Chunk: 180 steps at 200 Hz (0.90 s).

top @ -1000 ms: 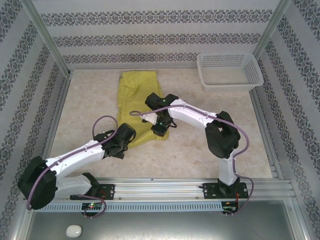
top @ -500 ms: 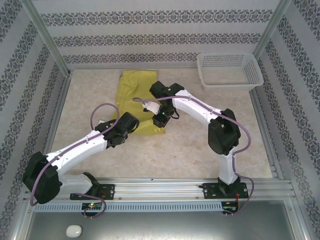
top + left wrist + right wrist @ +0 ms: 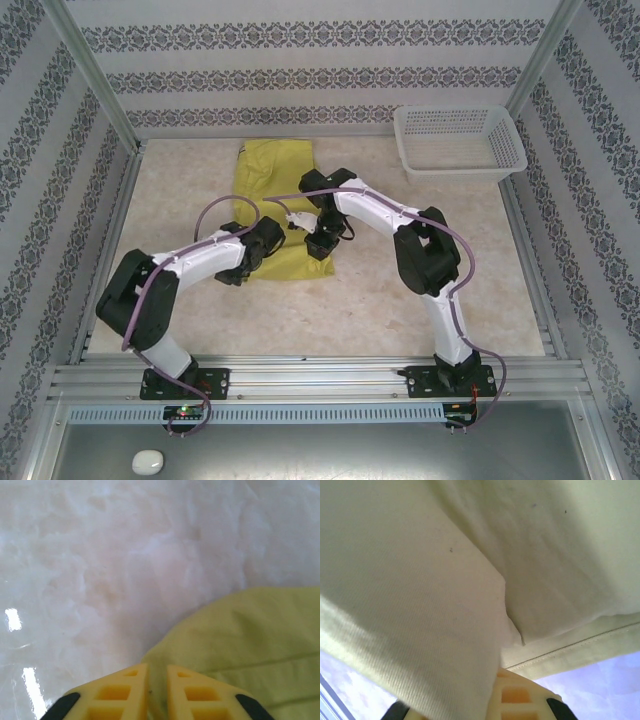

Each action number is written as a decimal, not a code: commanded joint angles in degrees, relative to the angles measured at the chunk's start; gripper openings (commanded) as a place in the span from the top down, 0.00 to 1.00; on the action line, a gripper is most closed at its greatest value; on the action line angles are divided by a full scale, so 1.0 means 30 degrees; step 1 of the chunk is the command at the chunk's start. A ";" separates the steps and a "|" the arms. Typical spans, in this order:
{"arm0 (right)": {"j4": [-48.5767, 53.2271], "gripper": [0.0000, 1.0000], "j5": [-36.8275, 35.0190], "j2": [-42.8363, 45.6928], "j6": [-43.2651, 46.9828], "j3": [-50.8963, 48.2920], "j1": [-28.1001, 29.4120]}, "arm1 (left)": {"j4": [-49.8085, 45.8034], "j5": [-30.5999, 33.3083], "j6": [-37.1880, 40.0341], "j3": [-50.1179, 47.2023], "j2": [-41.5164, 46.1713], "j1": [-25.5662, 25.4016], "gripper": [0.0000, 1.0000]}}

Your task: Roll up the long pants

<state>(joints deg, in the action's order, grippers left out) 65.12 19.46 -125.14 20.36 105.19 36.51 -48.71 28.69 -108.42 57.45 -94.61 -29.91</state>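
Pants (image 3: 250,640) hem roll | left claw (image 3: 157,692) part open at pants | right claw (image 3: 320,245): cannot tell, cloth-draped | advice: carry both evenly toward 12 o'clock, roll tight.

Basket (image 3: 462,167) right of pants (image 3: 265,175)

Long pants (image 3: 265,175) — soft matt cloth, glossy table (image 3: 400,300)

A pale, marbled desk (image 3: 350,310) sits boxed in by walls (image 3: 300,70) papered in bands of dark floral pattern, with aluminium posts (image 3: 92,75) at the far corners. A white mesh basket (image 3: 460,160) stands at the far right; light glints off the glossy top.
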 commanded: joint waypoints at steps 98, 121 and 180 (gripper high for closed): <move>-0.2444 0.42 -0.7266 0.6703 -0.1489 -0.1787 0.2081 | -0.0880 0.0364 0.4870 0.4871 -0.2988 0.3179 0.88; -0.3265 0.38 -0.7733 0.8464 -0.2218 -0.2657 0.3598 | -0.0957 -0.0181 0.5227 0.5622 -0.3854 0.3256 0.87; -0.5724 1.00 -0.4298 0.6981 -0.3797 -0.5457 0.3559 | -0.0839 -0.0517 0.5291 0.5291 -0.4137 0.3379 0.87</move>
<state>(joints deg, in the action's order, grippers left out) 51.00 3.31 -98.08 11.90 93.12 49.01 -49.36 27.22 -93.82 73.54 -106.74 -20.49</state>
